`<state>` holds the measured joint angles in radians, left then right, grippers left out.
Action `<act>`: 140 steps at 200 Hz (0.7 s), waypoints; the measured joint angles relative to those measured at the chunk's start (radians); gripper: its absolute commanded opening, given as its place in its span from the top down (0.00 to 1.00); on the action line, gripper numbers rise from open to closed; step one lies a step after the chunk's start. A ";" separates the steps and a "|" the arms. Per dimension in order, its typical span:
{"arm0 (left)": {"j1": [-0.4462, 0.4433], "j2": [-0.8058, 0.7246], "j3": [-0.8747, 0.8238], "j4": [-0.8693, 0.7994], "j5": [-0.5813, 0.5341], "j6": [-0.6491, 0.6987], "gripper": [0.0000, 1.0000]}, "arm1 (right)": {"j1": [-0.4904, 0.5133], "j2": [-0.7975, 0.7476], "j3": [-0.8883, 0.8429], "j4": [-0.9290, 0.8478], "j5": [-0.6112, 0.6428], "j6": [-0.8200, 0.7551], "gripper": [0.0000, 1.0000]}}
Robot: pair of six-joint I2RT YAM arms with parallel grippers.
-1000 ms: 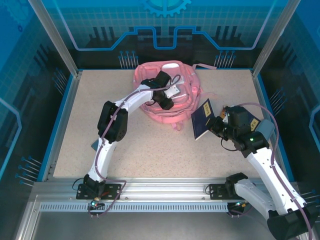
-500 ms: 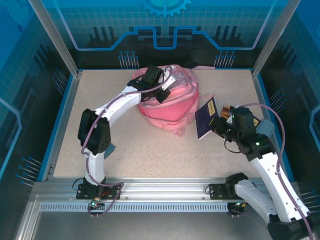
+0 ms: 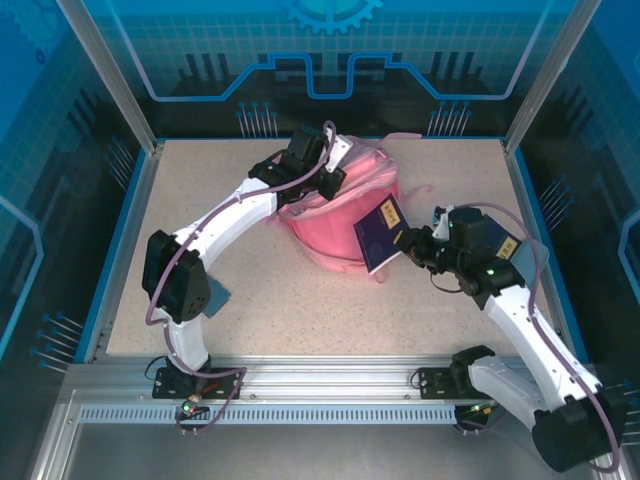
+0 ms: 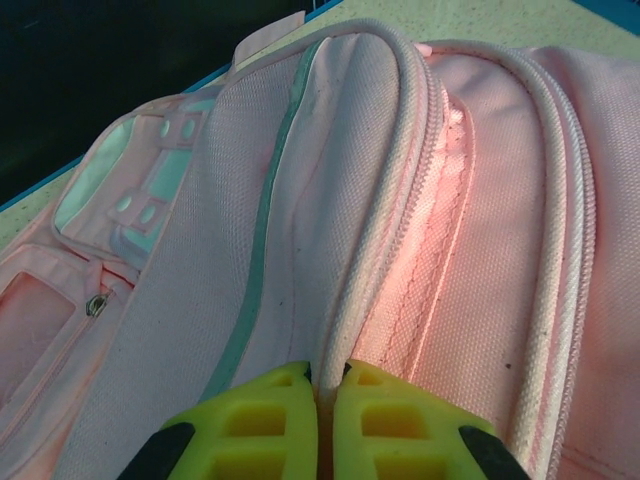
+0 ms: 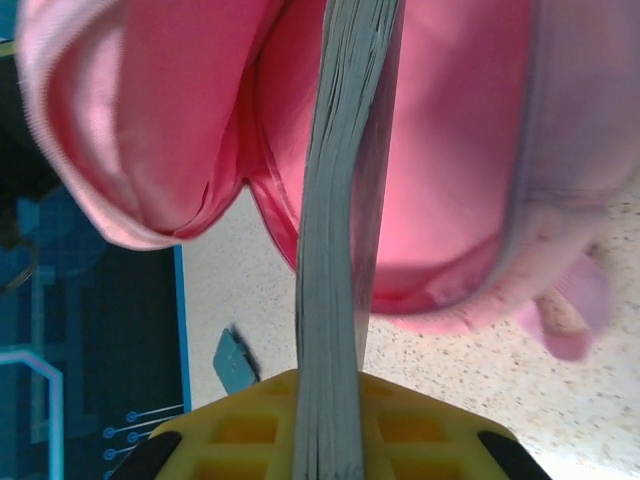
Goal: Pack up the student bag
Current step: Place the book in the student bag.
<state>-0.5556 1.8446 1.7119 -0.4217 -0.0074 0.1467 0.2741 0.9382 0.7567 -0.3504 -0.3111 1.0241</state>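
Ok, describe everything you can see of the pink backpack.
The student bag is soft pink woven fabric with corded piping, zips and a pale mint patch. It sits slumped at the far middle of the table, main compartment gaping toward the right arm. The left gripper is shut on a piped rim, lifting it. The right gripper holds a dark blue booklet edge-first at the opening.

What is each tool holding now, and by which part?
Left tool pinches the student bag by a corded rim beside its zip. Right tool grips the dark blue booklet at one edge.
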 measured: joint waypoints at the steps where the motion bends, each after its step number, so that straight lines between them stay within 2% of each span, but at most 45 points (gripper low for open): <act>1: -0.001 -0.002 0.000 0.000 0.000 -0.002 0.94 | 0.000 0.003 0.000 0.004 -0.001 0.002 0.86; 73: -0.012 -0.122 -0.032 -0.021 0.010 -0.130 0.96 | 0.058 0.282 -0.007 0.426 -0.034 0.144 0.87; 140: -0.026 -0.126 -0.033 -0.022 0.016 -0.188 0.98 | 0.151 0.535 0.060 0.575 0.080 0.200 0.88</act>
<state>-0.5812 1.7187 1.6791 -0.4438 0.0082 -0.0410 0.4255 1.4734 0.8165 0.2245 -0.2310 1.2240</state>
